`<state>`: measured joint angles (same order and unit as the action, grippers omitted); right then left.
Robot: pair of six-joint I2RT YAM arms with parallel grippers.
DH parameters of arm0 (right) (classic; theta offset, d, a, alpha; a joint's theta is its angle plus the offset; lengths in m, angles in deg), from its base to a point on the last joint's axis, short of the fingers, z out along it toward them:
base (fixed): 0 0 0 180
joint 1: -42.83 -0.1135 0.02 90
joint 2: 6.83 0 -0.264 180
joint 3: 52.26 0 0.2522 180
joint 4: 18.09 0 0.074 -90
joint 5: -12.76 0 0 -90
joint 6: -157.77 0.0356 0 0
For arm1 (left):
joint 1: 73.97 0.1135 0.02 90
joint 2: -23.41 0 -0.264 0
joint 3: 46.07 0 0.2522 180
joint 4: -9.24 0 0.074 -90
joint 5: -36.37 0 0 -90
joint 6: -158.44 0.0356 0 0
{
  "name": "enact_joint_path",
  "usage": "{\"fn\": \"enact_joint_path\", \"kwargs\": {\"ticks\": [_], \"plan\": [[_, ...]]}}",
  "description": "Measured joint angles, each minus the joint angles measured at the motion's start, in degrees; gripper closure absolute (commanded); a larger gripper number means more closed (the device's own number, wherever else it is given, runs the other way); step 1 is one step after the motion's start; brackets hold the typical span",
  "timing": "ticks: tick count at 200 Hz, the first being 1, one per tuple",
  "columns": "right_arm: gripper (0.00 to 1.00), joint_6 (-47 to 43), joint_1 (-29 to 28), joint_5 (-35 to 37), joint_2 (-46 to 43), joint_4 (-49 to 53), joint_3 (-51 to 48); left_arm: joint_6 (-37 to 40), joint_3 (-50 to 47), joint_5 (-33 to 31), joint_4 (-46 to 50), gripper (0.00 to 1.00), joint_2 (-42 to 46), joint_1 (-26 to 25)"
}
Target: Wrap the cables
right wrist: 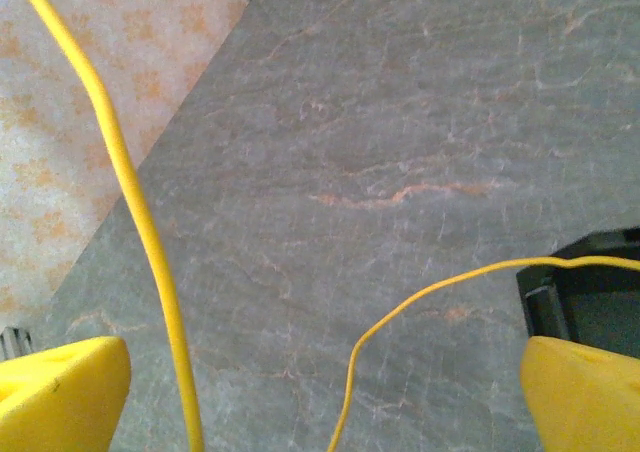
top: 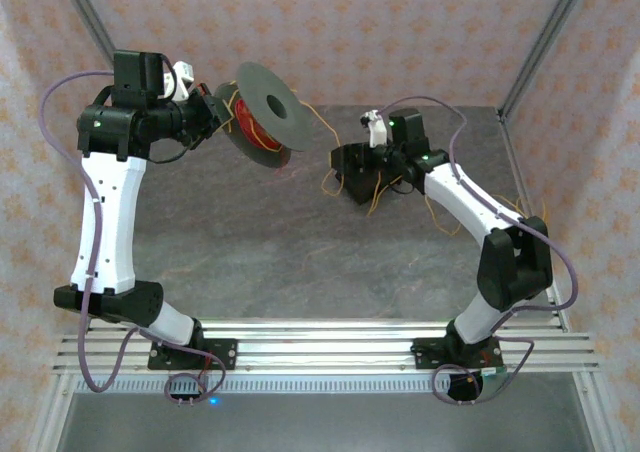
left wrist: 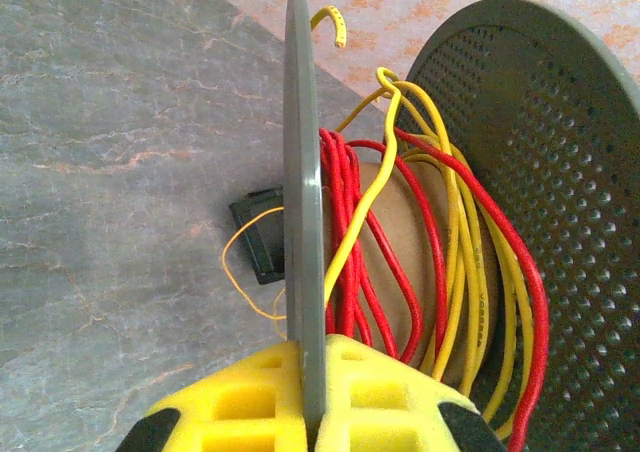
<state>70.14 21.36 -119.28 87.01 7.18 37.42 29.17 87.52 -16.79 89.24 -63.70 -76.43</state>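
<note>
Several glossy cables (left wrist: 338,202), round spool (left wrist: 560,172), perhaps cardboard-cored

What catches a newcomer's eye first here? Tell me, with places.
The grey spool is held up over the far side of the table, its flange clamped in the left gripper, with red and yellow cables loosely wound on it. To its right, the right gripper stands open, a loose yellow strand running between its fingers.

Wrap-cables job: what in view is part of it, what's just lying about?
In the job: yellow cables, red cables, spool clamped in left gripper, open right gripper.
Just there: purple-grey arm cables, mounting rail, table.
</note>
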Motion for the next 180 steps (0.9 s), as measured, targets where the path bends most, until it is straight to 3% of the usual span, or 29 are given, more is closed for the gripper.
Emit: {"fn": "enact_joint_path", "kwargs": {"ticks": [53,85,116,161,180], "plan": [[0.0,0.0,-0.9,1.5,0.3,0.4,-0.2,-1.5,0.0,0.0,0.0,1.0,0.0,0.0],[0.3,1.3,-1.3,-0.4,0.5,-2.6,-3.5,-2.2,0.0,-0.1,0.0,1.0,0.0,0.0],[0.39,3.2,-2.8,-1.3,0.5,-4.5,-7.0,-3.0,0.0,-0.3,-0.1,1.0,0.0,0.0],[0.4,5.0,-4.6,-1.2,0.4,-8.4,-10.3,-3.8,0.0,-0.4,-0.9,1.0,0.0,0.0],[0.45,5.7,-4.6,-0.9,0.2,-9.3,-11.8,-4.1,0.0,-0.4,-1.2,1.0,0.0,0.0]]}}
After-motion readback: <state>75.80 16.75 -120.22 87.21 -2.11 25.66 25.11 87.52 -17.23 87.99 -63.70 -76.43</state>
